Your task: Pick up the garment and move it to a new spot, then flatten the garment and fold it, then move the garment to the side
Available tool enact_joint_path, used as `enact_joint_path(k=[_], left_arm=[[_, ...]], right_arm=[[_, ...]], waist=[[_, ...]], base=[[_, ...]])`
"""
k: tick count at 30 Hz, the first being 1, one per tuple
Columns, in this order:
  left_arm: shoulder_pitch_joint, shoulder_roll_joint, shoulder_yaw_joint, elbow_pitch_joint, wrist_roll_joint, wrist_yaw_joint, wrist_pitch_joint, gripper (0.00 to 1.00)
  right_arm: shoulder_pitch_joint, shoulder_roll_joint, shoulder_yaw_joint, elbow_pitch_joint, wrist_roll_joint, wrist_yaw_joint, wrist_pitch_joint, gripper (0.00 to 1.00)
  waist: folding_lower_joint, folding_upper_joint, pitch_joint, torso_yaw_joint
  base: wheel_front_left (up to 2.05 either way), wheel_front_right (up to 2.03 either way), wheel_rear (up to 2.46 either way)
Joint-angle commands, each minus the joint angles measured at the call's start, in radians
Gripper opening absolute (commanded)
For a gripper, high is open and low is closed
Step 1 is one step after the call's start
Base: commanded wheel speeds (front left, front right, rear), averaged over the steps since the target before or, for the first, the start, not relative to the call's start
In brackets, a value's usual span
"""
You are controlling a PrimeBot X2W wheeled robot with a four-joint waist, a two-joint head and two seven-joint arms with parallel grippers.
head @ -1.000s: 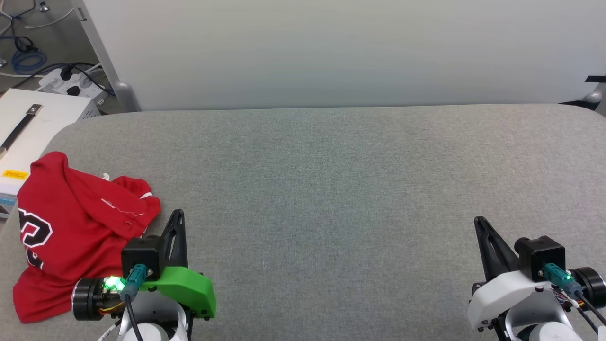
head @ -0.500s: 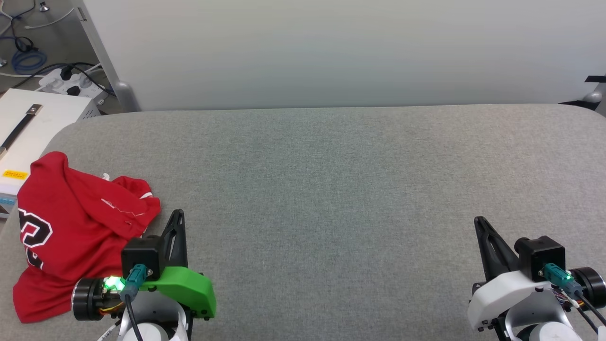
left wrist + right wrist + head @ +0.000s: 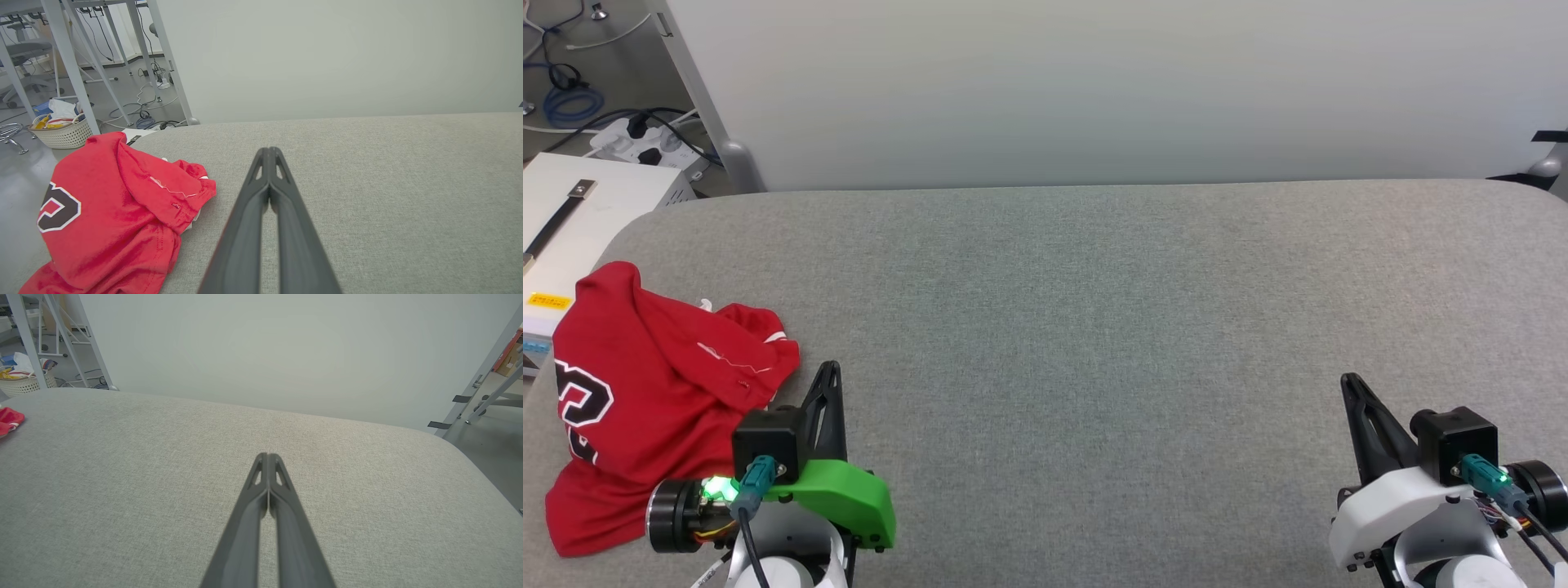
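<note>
You are holding the left gripper (image 3: 827,374) over the near left part of the grey table (image 3: 1094,310), fingers pressed together on nothing; the right gripper (image 3: 1351,382) is hovering over the table's near right part, likewise clenched and empty. The garment (image 3: 645,384) is lying crumpled at the table's left edge, just beside the left gripper. A pale panel (image 3: 1094,82) is standing behind the table's far edge.

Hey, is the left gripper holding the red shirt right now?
No, the left gripper is shut empty beside the garment, which lies crumpled on the grey surface.
</note>
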Motion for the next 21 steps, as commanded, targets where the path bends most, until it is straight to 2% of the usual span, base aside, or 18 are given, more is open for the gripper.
enact_joint_path(k=[1,3,4,21], left_arm=[[0.011,-0.005,0.0,-0.002,0.009,-0.003,-0.001,0.0],[0.011,-0.005,0.0,-0.002,0.009,-0.003,-0.001,0.0],[0.0,0.0,0.0,0.0,0.0,0.0,0.0,1.0],[-0.002,0.0,-0.015,0.007,-0.024,0.0,-0.03,1.0]], right_arm=[[-0.016,0.0,0.001,0.002,-0.01,-0.001,0.003,0.0],[-0.016,0.0,0.001,0.002,-0.01,-0.001,0.003,0.0],[0.0,0.0,0.0,0.0,0.0,0.0,0.0,1.0],[-0.007,-0.001,0.001,0.02,0.039,0.0,-0.03,1.0]], waist=[[0.0,0.0,0.0,0.0],[0.0,0.0,0.0,0.0],[0.0,0.0,0.0,0.0],[0.0,0.0,0.002,-0.001]], base=[[0.0,0.0,0.0],[0.0,0.0,0.0],[0.0,0.0,0.0],[0.0,0.0,0.0]])
